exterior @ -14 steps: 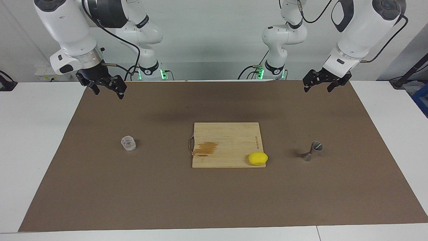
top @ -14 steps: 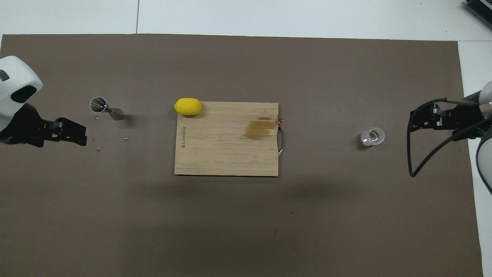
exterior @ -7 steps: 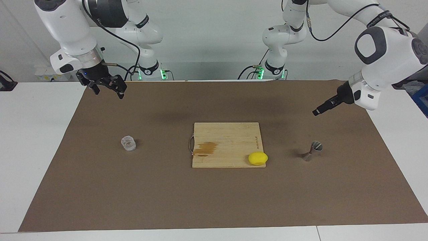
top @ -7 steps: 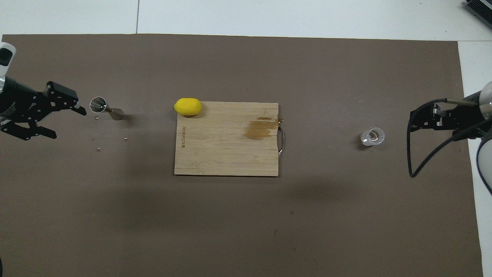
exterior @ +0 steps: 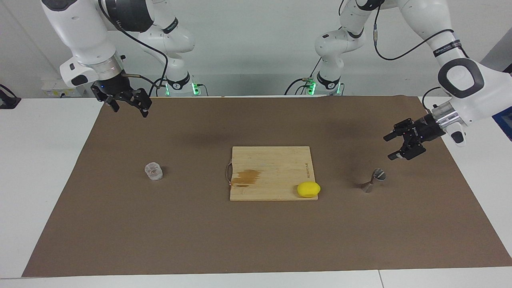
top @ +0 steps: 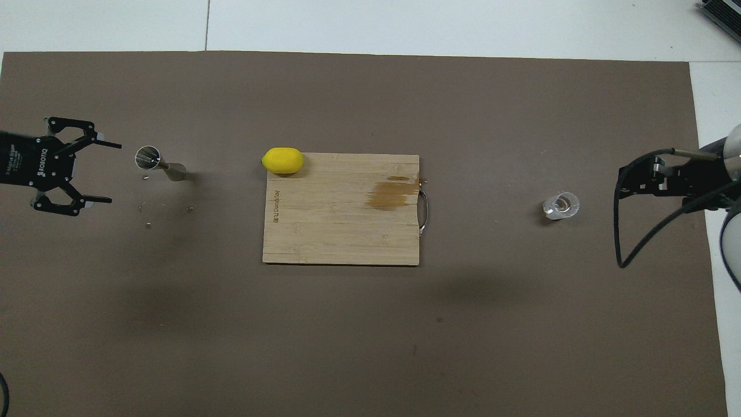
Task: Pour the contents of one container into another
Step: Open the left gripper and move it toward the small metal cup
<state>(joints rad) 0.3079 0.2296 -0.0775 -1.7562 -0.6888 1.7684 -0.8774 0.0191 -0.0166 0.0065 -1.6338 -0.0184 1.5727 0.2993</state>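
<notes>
Left hand (exterior: 394, 147): released, fingers spread wide, empty, raised over the brown mat (exterior: 256, 240) of the surface. Steel jigger (exterior: 374, 180): on the mat, just below and ahead of this hand, standing upright; left arm is nearest.

Right hand (exterior: 130, 107): released, empty, waiting. Textured glass cup (exterior: 153, 171): upright, well apart from it, farther out.

Lemon (exterior: 308, 189): on the board's corner.

a yellow lemon (exterior: 308, 189) sits on the wooden cutting board's (exterior: 272, 166) corner.
</notes>
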